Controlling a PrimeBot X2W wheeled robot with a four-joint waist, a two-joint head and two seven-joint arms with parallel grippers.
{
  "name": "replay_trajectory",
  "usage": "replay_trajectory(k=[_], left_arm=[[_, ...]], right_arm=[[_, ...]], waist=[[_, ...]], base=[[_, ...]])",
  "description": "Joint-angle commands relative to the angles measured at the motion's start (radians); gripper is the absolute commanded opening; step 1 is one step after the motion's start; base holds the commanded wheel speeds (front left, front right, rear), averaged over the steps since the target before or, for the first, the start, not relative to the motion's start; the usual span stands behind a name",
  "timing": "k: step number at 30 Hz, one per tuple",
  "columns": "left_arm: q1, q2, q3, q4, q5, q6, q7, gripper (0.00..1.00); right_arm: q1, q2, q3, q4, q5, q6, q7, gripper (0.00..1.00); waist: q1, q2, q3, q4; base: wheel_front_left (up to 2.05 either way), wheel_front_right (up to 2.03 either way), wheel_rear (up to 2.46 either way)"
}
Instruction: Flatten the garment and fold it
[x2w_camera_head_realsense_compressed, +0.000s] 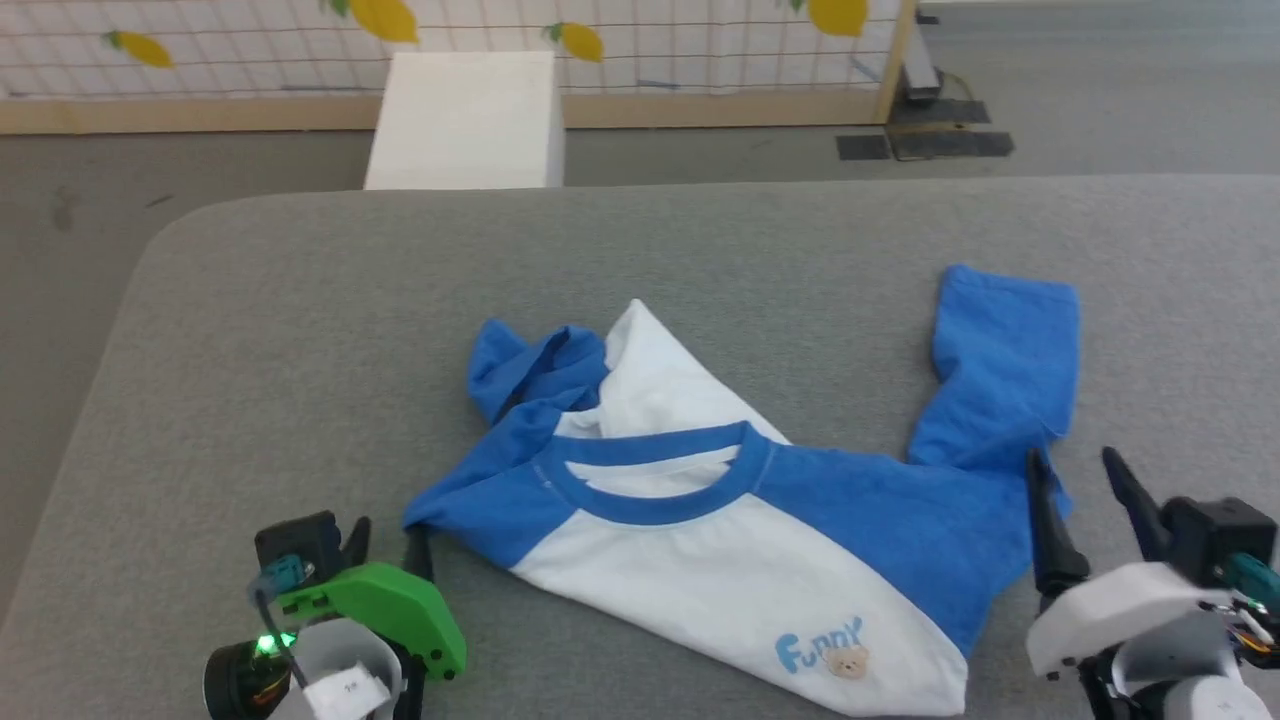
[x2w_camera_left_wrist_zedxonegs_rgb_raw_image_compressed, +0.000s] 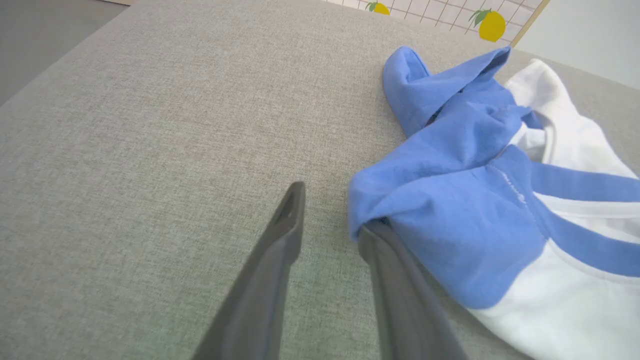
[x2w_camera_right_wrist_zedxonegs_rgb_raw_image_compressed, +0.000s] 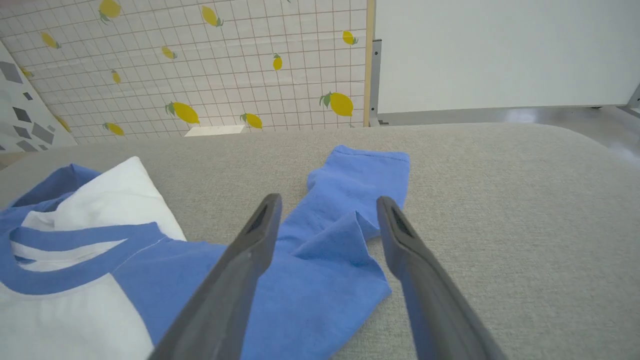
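The garment (x2w_camera_head_realsense_compressed: 700, 540) lies crumpled on the grey table, white body toward me, blue neckband showing, a small "Funny" print near the hem. One blue sleeve (x2w_camera_head_realsense_compressed: 1005, 360) stretches up at the right; the other is bunched at the left (x2w_camera_left_wrist_zedxonegs_rgb_raw_image_compressed: 430, 95). My left gripper (x2w_camera_head_realsense_compressed: 390, 545) sits at the garment's left shoulder. In the left wrist view it (x2w_camera_left_wrist_zedxonegs_rgb_raw_image_compressed: 332, 212) is open, one fingertip tucked under the blue fold, the other apart on bare table. My right gripper (x2w_camera_head_realsense_compressed: 1080, 490) stands open at the right sleeve's base, straddling the blue cloth (x2w_camera_right_wrist_zedxonegs_rgb_raw_image_compressed: 325, 300) in the right wrist view (x2w_camera_right_wrist_zedxonegs_rgb_raw_image_compressed: 328, 201).
The grey padded table (x2w_camera_head_realsense_compressed: 300, 330) has a rounded far-left corner and a far edge close behind the garment. Beyond it on the floor stand a white box (x2w_camera_head_realsense_compressed: 465, 120) and dark plates (x2w_camera_head_realsense_compressed: 925, 140), before a lemon-print grid wall (x2w_camera_right_wrist_zedxonegs_rgb_raw_image_compressed: 225, 65).
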Motion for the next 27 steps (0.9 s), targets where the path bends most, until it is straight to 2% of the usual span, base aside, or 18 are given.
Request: replay_trajectory(k=[1,7,10,14,20,21,22,23,24,27], left_arm=[[0.021,0.001,0.007,-0.013,-0.005,-0.009,-0.025,1.0],[0.061,0.007,0.047,-0.079,0.033,-0.012,-0.158,1.0],[0.069,-0.005,0.088,-0.124,0.08,-0.011,-0.176,1.0],[0.085,-0.056,0.18,-0.237,0.191,-0.025,-0.178,1.0],[0.097,-0.15,0.264,-0.299,0.308,-0.096,-0.178,1.0],[0.096,-0.163,0.274,-0.302,0.323,-0.11,-0.178,1.0],[0.094,-0.173,0.281,-0.303,0.333,-0.121,-0.178,1.0],[0.092,-0.183,0.289,-0.302,0.344,-0.134,-0.178,1.0],[0.089,-0.19,0.294,-0.302,0.353,-0.144,-0.178,1.0],[0.082,-0.207,0.31,-0.295,0.376,-0.17,-0.179,1.0]], right_arm=[[-0.024,0.0,0.01,0.01,-0.012,-0.002,0.033,1.0],[-0.094,0.0,-0.023,0.076,-0.055,-0.002,0.246,1.0],[-0.117,0.0,-0.018,0.123,-0.071,-0.002,0.383,1.0],[-0.144,-0.002,-0.006,0.151,-0.098,-0.002,0.515,1.0],[-0.166,-0.022,-0.005,0.184,-0.114,-0.002,0.685,1.0],[-0.168,-0.024,-0.001,0.187,-0.108,-0.002,0.71,0.85],[-0.168,-0.026,0.004,0.189,-0.103,-0.002,0.728,0.4],[-0.167,-0.032,0.016,0.19,-0.097,-0.002,0.748,0.16],[-0.167,-0.036,0.022,0.188,-0.09,-0.002,0.757,0.0],[-0.173,-0.045,0.016,0.163,-0.074,-0.002,0.735,0.0]], waist=[[0.0,0.0,-0.003,0.043],[0.0,0.0,0.008,0.102],[0.0,0.0,0.019,0.13],[0.0,0.0,0.043,0.154],[0.0,0.0,0.083,0.168],[0.0,0.0,0.089,0.167],[0.0,0.0,0.094,0.166],[0.0,0.0,0.099,0.165],[0.0,0.0,0.102,0.163],[0.0,0.0,0.108,0.154]], base=[[0.0,0.0,0.0],[0.0,0.0,0.0],[0.0,0.0,0.0],[0.0,0.0,0.0],[0.0,0.0,0.0],[0.0,0.0,0.0],[0.0,0.0,0.0],[0.0,0.0,0.0],[0.0,0.0,0.0],[0.0,0.0,0.0]])
